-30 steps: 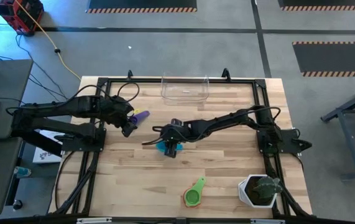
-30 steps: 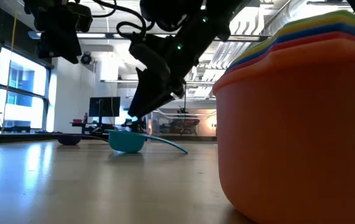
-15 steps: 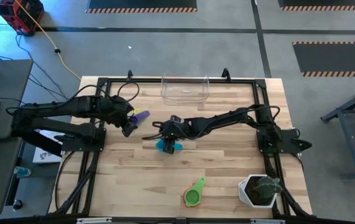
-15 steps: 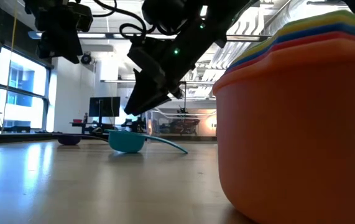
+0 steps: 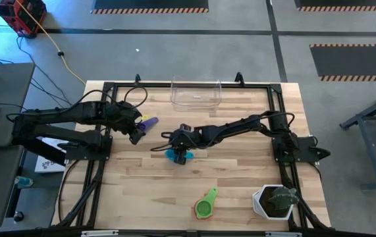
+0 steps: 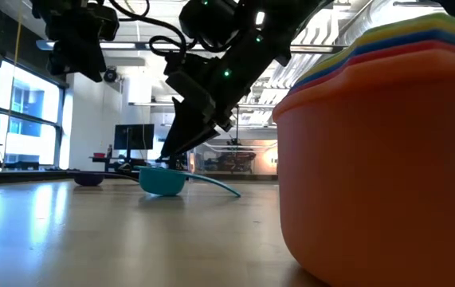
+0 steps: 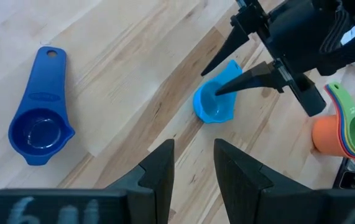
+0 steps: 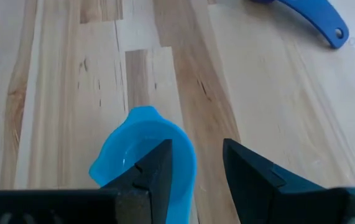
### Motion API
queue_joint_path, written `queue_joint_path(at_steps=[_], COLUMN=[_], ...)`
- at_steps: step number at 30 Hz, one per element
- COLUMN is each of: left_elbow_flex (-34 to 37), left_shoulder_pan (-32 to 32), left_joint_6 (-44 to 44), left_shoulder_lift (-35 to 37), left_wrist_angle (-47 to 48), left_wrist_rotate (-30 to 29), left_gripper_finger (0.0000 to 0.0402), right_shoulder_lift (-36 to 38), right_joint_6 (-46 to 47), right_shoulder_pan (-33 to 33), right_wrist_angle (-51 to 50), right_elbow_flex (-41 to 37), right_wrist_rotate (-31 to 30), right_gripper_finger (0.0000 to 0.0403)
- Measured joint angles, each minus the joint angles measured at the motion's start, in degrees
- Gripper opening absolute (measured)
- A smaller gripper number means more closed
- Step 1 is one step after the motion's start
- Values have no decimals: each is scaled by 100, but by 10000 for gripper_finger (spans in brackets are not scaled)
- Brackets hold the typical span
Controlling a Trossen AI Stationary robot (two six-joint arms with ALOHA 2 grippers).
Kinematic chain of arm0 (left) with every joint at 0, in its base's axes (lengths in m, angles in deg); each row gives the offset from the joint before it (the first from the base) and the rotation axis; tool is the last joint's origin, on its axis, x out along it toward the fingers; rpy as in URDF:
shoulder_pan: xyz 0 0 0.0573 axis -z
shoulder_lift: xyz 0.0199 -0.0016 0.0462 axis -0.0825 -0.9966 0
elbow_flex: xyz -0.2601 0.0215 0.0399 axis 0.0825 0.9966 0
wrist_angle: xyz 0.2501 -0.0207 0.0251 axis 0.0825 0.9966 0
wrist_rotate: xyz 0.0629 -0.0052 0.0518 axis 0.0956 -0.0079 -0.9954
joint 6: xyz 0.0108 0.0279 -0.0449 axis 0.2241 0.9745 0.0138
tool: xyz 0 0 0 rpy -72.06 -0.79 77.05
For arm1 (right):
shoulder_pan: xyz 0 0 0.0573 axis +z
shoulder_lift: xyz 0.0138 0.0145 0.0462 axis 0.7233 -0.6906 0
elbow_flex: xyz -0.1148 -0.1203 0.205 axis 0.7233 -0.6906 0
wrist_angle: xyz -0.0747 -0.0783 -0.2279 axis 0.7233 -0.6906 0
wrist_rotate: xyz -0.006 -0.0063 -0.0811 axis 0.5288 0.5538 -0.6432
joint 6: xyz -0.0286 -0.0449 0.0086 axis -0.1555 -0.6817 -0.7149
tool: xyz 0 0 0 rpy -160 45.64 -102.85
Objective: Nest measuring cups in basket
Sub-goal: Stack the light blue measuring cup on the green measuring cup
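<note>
A light blue measuring cup (image 5: 170,155) (image 8: 137,134) sits upright on the table's middle. My right gripper (image 5: 180,155) (image 8: 196,152) is open and low over it. One finger stands over the bowl and the other outside its wall. A darker blue cup (image 7: 37,124) (image 5: 149,122) lies on the table left of centre. My left gripper (image 5: 135,137) (image 7: 193,152) hovers open beside it and holds nothing. A stack of nested cups (image 5: 205,205) (image 6: 386,159), orange outermost, rests near the near edge. The clear basket (image 5: 195,100) stands at the far edge. My right gripper comes slanting down from the table's right at the light blue cup's rim (image 7: 209,93), one finger inside the bowl and one outside the wall. Whether either finger touches the cup I cannot tell. The cup rests upright on the table.
A white pot with a green plant (image 5: 274,201) stands at the near right corner. A black frame runs along the table's edges. Bare wood lies between the light blue cup and the basket, and between that cup and the stack.
My right gripper rose a little off the light blue cup, then came back down to it, staying open. The cup has kept its place.
</note>
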Motion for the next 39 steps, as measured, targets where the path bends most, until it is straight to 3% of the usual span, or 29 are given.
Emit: queue_joint_path(at_steps=[29, 32, 37, 39], left_elbow_flex=[0, 0, 0, 0], left_shoulder_pan=[-2, -2, -1, -2], left_joint_6=[96, 98, 98, 96], left_shoulder_lift=[0, 0, 0, 1], left_wrist_angle=[4, 4, 3, 4], left_wrist_rotate=[-107, -107, -107, -107], left_gripper_finger=[104, 104, 104, 104], right_shoulder_lift=[-286, -286, -286, -286], right_joint_6=[481, 497, 752, 805], right_shoulder_pan=[1, 1, 0, 1], right_wrist_angle=[-181, -190, -251, -254], right_elbow_flex=[6, 6, 4, 8], right_wrist_rotate=[97, 108, 326, 350], right_gripper_finger=[130, 106, 23, 9])
